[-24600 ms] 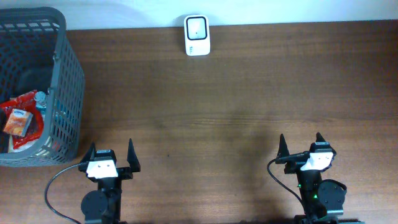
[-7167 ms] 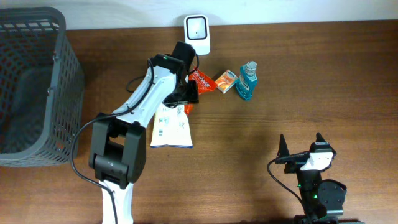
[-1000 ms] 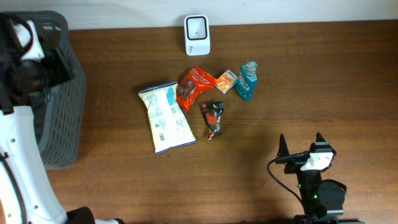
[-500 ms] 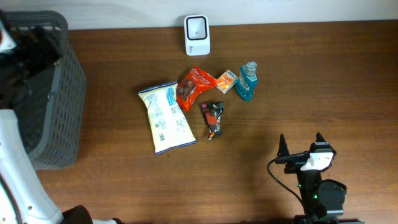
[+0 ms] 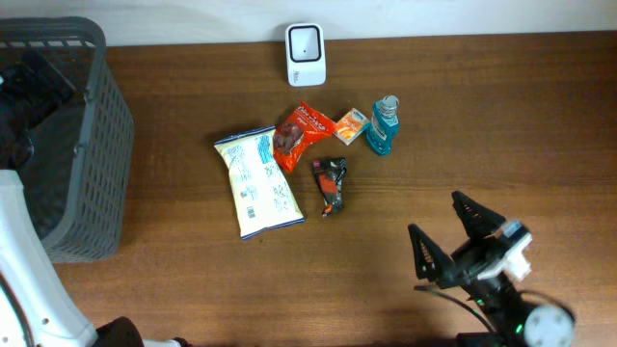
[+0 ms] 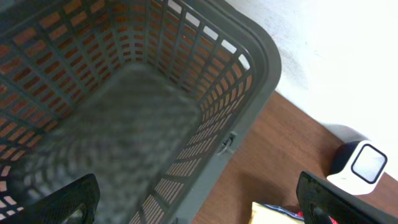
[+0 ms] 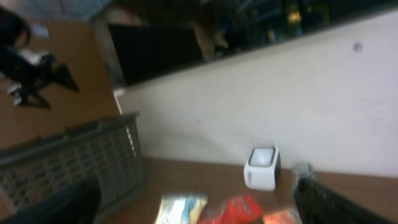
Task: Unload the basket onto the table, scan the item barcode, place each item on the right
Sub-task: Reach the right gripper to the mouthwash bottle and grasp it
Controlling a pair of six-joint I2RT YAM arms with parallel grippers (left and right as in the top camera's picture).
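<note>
The white barcode scanner point(image 5: 306, 55) stands at the table's back edge and shows in the left wrist view point(image 6: 364, 165) and, blurred, in the right wrist view point(image 7: 262, 167). The items lie in front of it: a white-and-yellow chip bag point(image 5: 258, 183), a red packet point(image 5: 301, 130), a small orange box point(image 5: 351, 125), a blue bottle point(image 5: 383, 125) and a dark packet point(image 5: 332, 185). My left gripper point(image 6: 196, 186) hangs open and empty over the grey basket point(image 5: 92, 145). My right gripper point(image 5: 436, 216) is open and empty, raised at the front right and facing the items.
In the left wrist view the basket point(image 6: 186, 74) has nothing inside it. My white left arm point(image 5: 24, 260) runs along the table's left edge. Bare wood lies between the items and my right gripper.
My left gripper has risen and moved above the basket. My right arm has lifted from its rest pose and turned toward the items.
</note>
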